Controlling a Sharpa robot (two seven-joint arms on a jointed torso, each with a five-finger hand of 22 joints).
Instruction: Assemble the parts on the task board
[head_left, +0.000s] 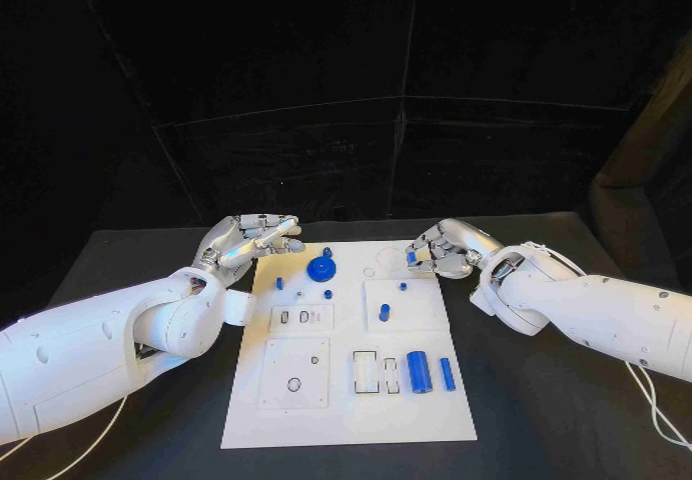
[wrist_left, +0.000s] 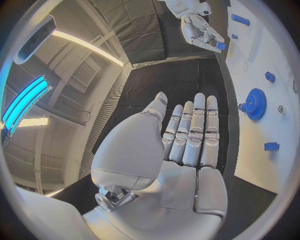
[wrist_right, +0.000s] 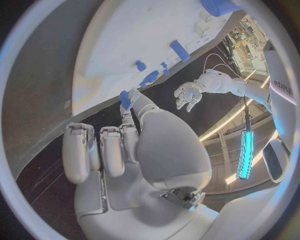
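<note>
The white task board (head_left: 351, 420) lies mid-table. At its far right corner my right hand (head_left: 443, 250) pinches a small blue piece (head_left: 411, 257) between thumb and a finger; the same piece (wrist_right: 125, 99) shows at the fingertips in the right wrist view. My left hand (head_left: 253, 238) hovers at the far left corner with its fingers (wrist_left: 194, 127) straight and nothing in them. A blue gear (head_left: 322, 267) stands on the board just beside the left hand, with a small blue peg (head_left: 327, 251) behind it. In the left wrist view the gear (wrist_left: 255, 104) sits off the fingertips.
Small blue pegs (head_left: 385, 312) stand on the board's middle plates. A thick blue cylinder (head_left: 420, 371) and a thin blue bar (head_left: 447, 373) lie near the front right, beside rectangular slots (head_left: 365, 370). Black table (head_left: 548, 430) surrounds the board.
</note>
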